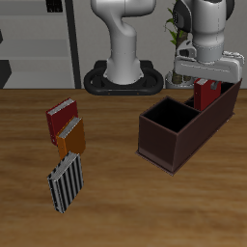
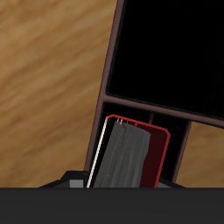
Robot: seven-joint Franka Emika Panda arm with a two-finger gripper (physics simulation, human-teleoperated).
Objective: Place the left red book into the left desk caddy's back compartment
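**Red book held over the caddy's far end**

The claw [image 1: 205, 85] is clamped on the left red book [image 1: 205, 94], holding it upright above the far end of the left desk caddy [image 1: 172, 145] — the end nearer the robot's base, where the back compartment [image 1: 220, 99] lies. In the exterior view the book's lower part sits at about the level of the caddy's rim; whether it touches the walls cannot be told.

The wrist view supplies what the exterior view lacks: it looks straight down past the book [image 2: 144, 157], showing its bright red cover as a thin border, white page edges along one side and a grey shaded face. Below it the caddy's dark dividers [image 2: 149, 112] cross, marking off the large square section [image 2: 171, 48], which reads as pure black, from narrower cells beside the book. The claw's own fingers show dark at the bottom edge of that view, either side of the book.

Only the exterior view shows the rest of the wood-grain bench [image 1: 116, 207]: a darker-red book [image 1: 62, 120], an orange-brown book [image 1: 71, 137] just in front of it, and a black-and-white striped book [image 1: 66, 182] nearer the front edge — all well apart from the caddy. The caddy is a long maroon-brown box with straight, smooth walls.
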